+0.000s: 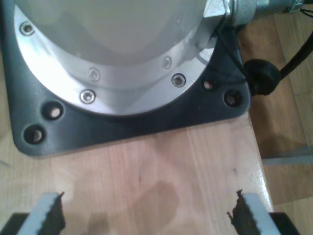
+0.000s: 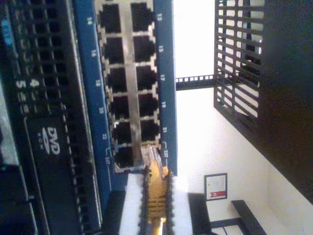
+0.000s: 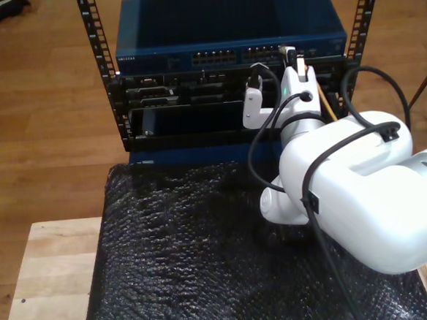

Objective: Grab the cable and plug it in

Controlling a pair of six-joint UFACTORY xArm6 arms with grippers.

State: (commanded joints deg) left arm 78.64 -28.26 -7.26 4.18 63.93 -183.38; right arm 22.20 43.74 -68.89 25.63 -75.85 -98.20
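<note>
My second gripper point(image 2: 155, 196) pinches one cable point(image 2: 155, 169), seemingly at the switch point(image 2: 164, 73); my first gripper point(image 1: 146, 208) is spread.

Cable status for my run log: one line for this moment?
second gripper: shut on cable | plug at network switch ports | first gripper: open, at arm base plate

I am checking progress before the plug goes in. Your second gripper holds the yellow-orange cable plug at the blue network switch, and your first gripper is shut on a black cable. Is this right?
Not quite. My first gripper is open and holds nothing; the first wrist view shows its jaws apart over bare wood. The rest stands: my second gripper holds the yellow-orange cable plug at the blue network switch.
</note>
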